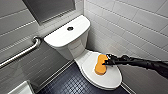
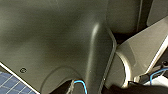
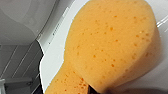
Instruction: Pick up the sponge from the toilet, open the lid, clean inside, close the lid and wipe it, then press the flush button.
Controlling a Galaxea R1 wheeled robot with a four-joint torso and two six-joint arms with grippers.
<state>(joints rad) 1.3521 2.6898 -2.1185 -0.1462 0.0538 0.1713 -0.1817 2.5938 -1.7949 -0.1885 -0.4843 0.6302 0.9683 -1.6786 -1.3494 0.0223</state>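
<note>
White-tiled bathroom: grab bar (image 1: 22, 53) left of the toilet (image 1: 72, 47), flush button (image 1: 70, 28) on the toilet's tank top, lid (image 1: 110, 77) down over the bowl. Sponge (image 1: 101, 65) lies flat on the lid with the right end effector (image 1: 106, 60) at its waist; can't tell if it's clenched or released. Judged as the pickup step, with lid opening, inside cleaning, closing, wiping and flushing all left.

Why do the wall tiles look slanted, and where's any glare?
Head view: the wide-angle, downward-tilted camera slants the white wall tiles; soft sheen on the white glossy ceramic toilet. Right wrist view: the orange peanut-shaped foam sponge evenly lit.
</note>
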